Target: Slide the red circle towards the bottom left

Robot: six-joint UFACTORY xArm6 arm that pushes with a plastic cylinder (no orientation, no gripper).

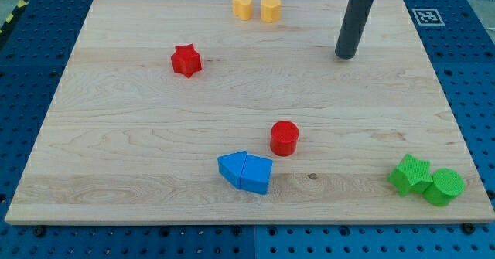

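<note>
The red circle [284, 138] is a short red cylinder standing a little right of the board's middle, toward the view's bottom. My tip [346, 56] is the lower end of the dark rod, at the view's upper right. It stands well apart from the red circle, up and to the right of it, touching no block.
Two blue blocks [246, 172] lie together just below-left of the red circle. A red star [186, 60] sits at upper left. Two yellow blocks [256, 7] are at the top edge. A green star [411, 174] and green circle [445, 186] sit at bottom right on the wooden board [116, 151].
</note>
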